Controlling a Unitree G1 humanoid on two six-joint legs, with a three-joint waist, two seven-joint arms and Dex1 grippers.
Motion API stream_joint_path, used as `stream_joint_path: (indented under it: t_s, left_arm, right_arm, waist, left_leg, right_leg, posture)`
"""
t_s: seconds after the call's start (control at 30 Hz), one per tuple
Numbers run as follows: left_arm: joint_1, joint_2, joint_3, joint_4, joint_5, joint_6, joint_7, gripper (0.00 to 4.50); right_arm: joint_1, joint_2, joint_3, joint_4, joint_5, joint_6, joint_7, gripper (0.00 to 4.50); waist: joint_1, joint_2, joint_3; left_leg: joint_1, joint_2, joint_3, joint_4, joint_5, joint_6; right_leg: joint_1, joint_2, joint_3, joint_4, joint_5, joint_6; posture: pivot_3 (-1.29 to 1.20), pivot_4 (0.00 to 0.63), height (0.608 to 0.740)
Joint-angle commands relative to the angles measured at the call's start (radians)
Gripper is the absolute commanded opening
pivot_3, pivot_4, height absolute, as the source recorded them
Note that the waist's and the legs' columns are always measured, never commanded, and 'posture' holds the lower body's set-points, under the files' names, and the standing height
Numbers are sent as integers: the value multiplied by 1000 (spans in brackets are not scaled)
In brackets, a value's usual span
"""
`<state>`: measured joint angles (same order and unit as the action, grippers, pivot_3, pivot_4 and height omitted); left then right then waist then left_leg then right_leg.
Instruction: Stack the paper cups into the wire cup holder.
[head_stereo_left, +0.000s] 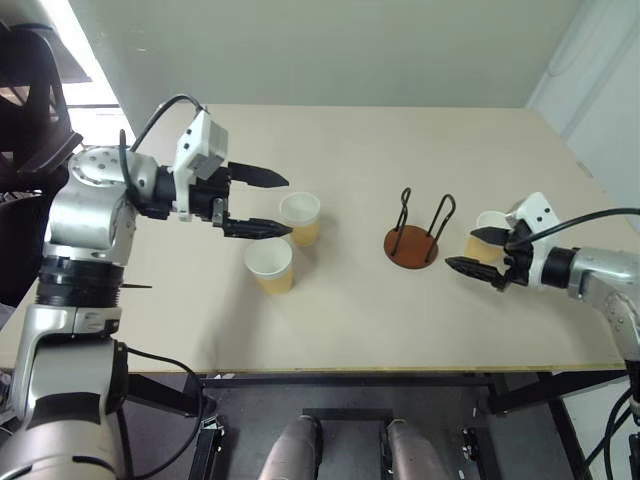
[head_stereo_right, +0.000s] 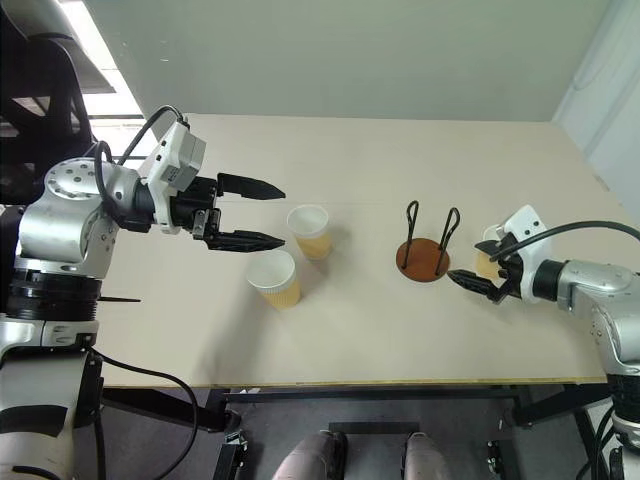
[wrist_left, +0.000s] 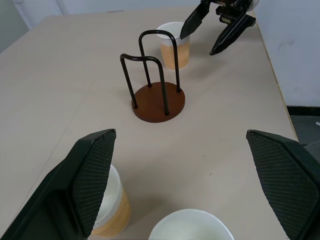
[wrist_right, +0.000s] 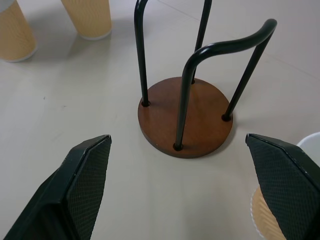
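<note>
Two paper cups stand upright left of the table's middle, one (head_stereo_left: 300, 216) farther back and one (head_stereo_left: 270, 266) nearer. My left gripper (head_stereo_left: 284, 206) hovers just left of them, open and empty, pointing right. The wire cup holder (head_stereo_left: 411, 247), a brown disc with two black loops, stands empty at centre right. A third paper cup (head_stereo_left: 489, 243) stands to its right. My right gripper (head_stereo_left: 461, 249) is open at that cup, aimed toward the holder. In the right wrist view the cup (wrist_right: 262, 215) sits at the outer side of one finger, not between the two.
The pale table (head_stereo_left: 400, 340) ends at a front edge near me and at a right edge well to the right of the third cup. A dark chair (head_stereo_left: 25, 120) stands beyond the table's left side. Bare tabletop lies between the two cups and the holder.
</note>
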<state>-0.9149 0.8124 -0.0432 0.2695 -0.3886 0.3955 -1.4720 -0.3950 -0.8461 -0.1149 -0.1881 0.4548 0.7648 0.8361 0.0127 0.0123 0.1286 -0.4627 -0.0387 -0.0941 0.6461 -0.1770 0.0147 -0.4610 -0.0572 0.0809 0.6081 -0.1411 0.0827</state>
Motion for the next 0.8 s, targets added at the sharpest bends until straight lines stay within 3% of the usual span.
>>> stream_joint_path:
  t_s: [0.03,0.8]
  left_arm:
    - [0,6,24,-24,-7,-7,8,4480]
    - [-1,10,22,-22,-8,-1,13,4480]
  right_arm:
    - [-24,-2,-17,-5,-6,-17,-10,4401]
    - [-96,77,20,-2,-48,-15,-89,4401]
  waist:
    - [0,0,0]
    - [-1,0,0]
  left_leg:
    - [0,0,0,0,0,0]
    - [1,0,0,0,0,0]
  right_leg:
    - [0,0,0,0,0,0]
    - [0,0,0,1,0,0]
  posture:
    - [0,150,740]
    - [0,150,740]
